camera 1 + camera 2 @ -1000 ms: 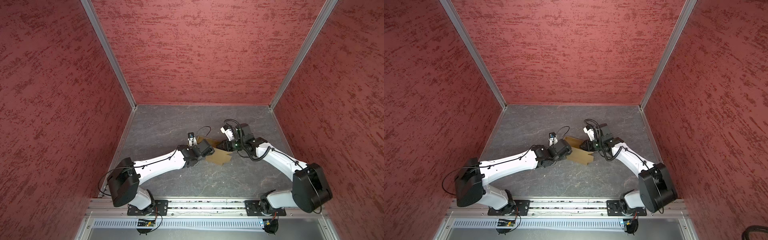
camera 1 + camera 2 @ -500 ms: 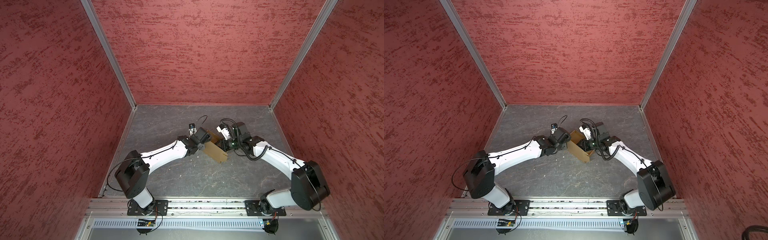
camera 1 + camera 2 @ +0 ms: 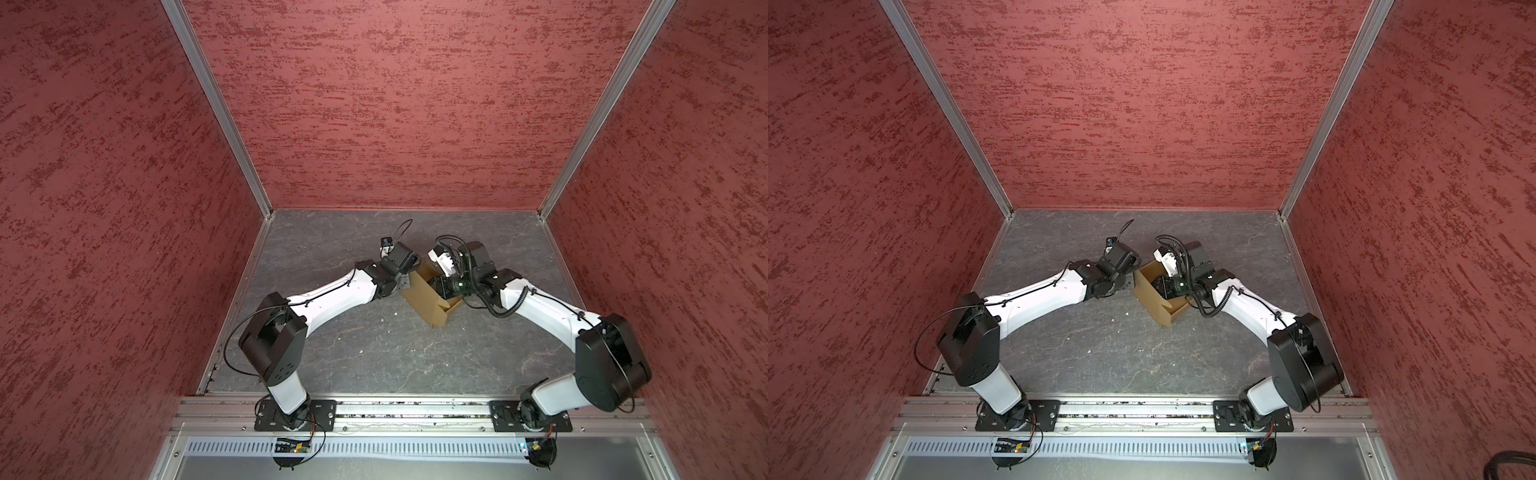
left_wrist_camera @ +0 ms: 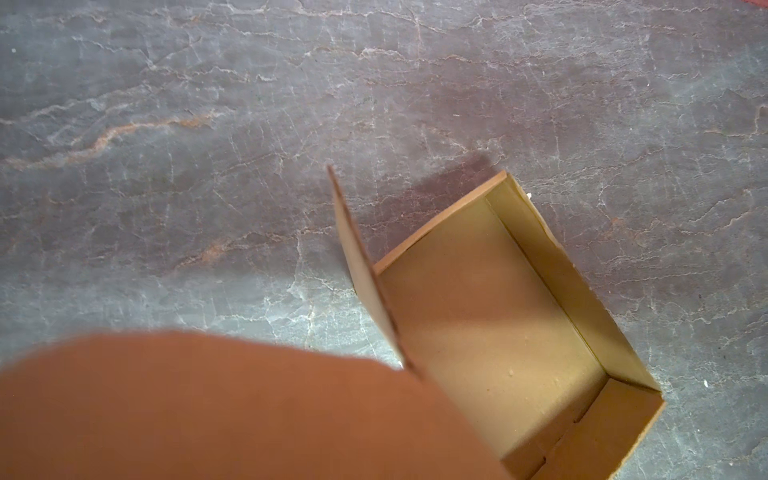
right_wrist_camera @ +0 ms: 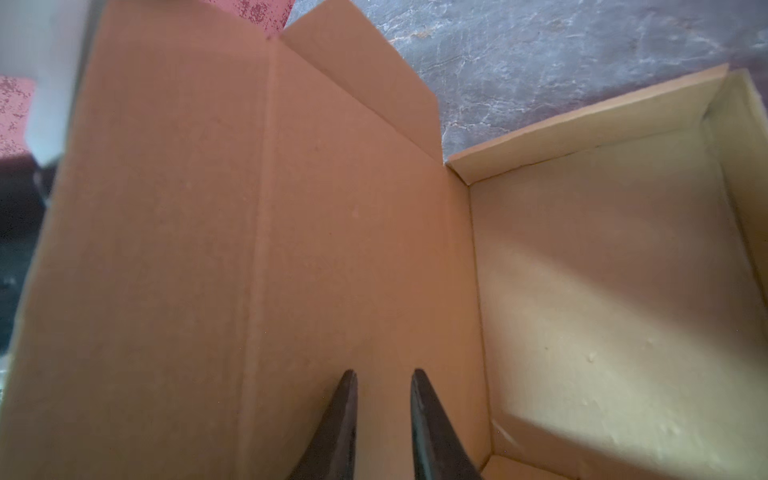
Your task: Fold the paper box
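Item, nearest my right wrist camera: right hand (image 5: 384, 399), two dark fingers at the lower edge of the frame, with a narrow gap between them and nothing in it. I judge it is held above the box base by the hinge crease. Item: paper box (image 3: 428, 305), tan cardboard, just right of centre in both top views. Its tray (image 5: 602, 270) is formed with low walls standing, and its lid panel (image 5: 166, 249) is raised steeply at the left of the right wrist frame, end flap unfolded at upper centre. Item: left hand (image 3: 404, 284), at the box's left edge in a top view. Blurred cardboard fills the lower left of its wrist frame and hides the fingers, so I cannot tell its opening or grip; presumably it props the lid for closing. Item: table (image 3: 374, 353), grey veined stone finish with a few pale specks. Item: walls (image 3: 395, 104), red textured panels on three sides, joined by aluminium corner posts (image 3: 230, 137).
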Available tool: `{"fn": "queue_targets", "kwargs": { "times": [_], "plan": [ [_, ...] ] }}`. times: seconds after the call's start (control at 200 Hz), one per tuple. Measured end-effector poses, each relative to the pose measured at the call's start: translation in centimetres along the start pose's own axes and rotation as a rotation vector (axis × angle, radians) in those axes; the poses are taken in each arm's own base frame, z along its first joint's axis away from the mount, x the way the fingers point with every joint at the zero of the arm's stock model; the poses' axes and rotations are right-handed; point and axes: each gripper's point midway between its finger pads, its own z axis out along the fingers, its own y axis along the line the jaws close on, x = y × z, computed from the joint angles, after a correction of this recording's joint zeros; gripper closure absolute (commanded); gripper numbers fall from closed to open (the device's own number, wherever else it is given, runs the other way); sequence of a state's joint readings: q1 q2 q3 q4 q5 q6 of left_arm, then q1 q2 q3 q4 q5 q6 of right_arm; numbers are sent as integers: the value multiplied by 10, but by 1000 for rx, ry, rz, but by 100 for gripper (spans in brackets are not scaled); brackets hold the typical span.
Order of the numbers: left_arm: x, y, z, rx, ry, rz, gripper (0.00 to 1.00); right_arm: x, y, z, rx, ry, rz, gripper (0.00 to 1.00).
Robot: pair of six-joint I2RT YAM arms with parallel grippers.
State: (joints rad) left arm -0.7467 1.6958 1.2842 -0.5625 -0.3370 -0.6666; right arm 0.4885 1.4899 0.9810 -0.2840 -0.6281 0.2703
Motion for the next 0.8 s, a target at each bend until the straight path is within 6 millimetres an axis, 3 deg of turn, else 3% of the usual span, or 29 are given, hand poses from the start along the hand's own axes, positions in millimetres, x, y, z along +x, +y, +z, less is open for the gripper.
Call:
{"fn": "queue_targets", "kwargs": {
  "times": [0.25,0.802],
  "plan": [
    [-29,-11,2,42,-39,-9,78,5,12,6,-25,17,-12,75],
    [-40,-51,22,160,-7,30,77,-3,22,19,-46,-24,10,75]
  ]
}}
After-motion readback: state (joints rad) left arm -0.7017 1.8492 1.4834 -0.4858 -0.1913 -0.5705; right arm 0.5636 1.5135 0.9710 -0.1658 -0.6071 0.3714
